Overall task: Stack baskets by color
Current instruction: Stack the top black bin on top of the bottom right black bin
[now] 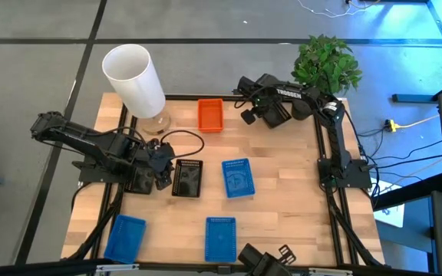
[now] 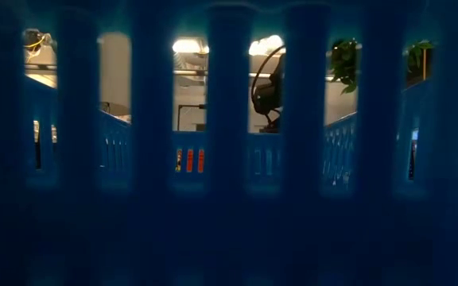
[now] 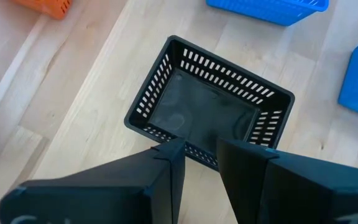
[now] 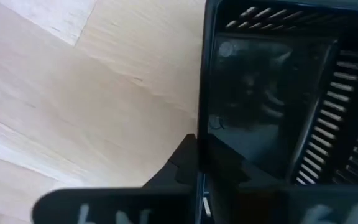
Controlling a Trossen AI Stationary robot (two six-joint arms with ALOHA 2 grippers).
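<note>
Two black baskets. You pinch held black basket (image 4: 266,93) by rim, right gripper (image 4: 201,162). Table black basket (image 3: 210,106) lies just ahead of spread left gripper (image 3: 199,152), long side crosswise to jaws.

My bench (image 1: 282,207) is pale wood grain with a black frame. On it sit one orange basket (image 1: 210,115), three blue baskets (image 1: 237,178), and a black slatted basket (image 1: 187,178); a white cylinder (image 1: 133,79) and green plant (image 1: 327,64) stand nearby.

free: bare wood, table centre (image 1: 282,153) | blocked: white cylinder (image 1: 134,80), far-left
</note>
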